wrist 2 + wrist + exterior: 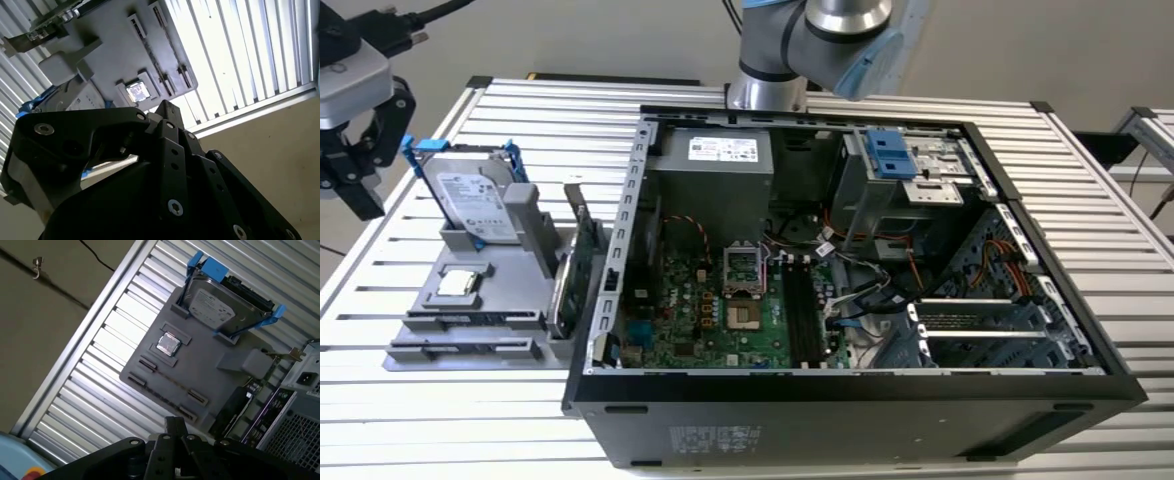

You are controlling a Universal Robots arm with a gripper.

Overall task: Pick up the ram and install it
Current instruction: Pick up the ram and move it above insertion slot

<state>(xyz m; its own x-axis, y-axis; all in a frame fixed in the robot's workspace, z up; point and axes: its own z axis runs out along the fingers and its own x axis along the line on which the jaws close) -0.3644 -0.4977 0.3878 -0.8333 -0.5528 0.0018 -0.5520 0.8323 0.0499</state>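
Exterior view. Gripper (364, 185) is at the upper left of the frame, hanging beside the grey holder tray (420, 300). I cannot tell whether it stands apart or together, and it is not on the ram.
- The tray holds a hard drive (467, 200) in a blue frame, a processor chip (459, 283) and an upright green card (580, 265) on the side nearest the case.
- Ram (467, 319) is a thin dark strip set on edge in the tray's slot, just below the chip in the frame and well apart from the gripper.
- The open computer case (854, 400) fills the centre, and its memory slots (801, 310) look unfilled.

First wrist view. Tray (200, 370), hard drive (215, 307) and chip (168, 344) are seen from above. The ram (174, 382) is a fine line between two end clips, beside the chip.

Second wrist view. The gripper's black body is in front, with the tray (115, 55) and chip (136, 92) beyond it.

Handling note, as a judgement: the pickup is not yet made. Come down square over the stick's middle, close across its thin faces, and lift straight out, keeping clear of the chip and the card.
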